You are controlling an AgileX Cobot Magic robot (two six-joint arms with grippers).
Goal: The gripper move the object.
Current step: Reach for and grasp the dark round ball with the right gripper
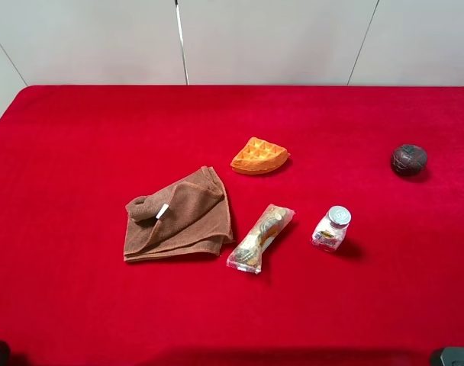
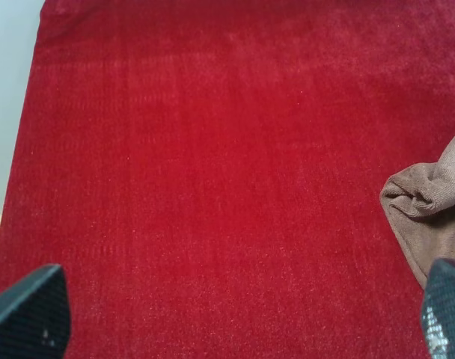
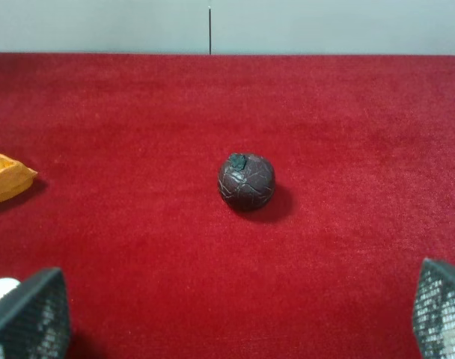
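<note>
Nearest me, the right gripper [image 3: 235, 329] has its jaws wide and empty, and so does the left gripper [image 2: 235, 321]. Ahead, the ball [image 3: 246, 181] sits alone on the red cloth [image 3: 138, 112], well apart from the waffle [image 3: 7, 176]. I judge this the approach: reach forward, straddle it, close.

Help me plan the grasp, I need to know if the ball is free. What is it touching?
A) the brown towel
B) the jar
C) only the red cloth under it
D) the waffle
C: the ball sits alone on the red cloth, well apart from everything else.
</note>
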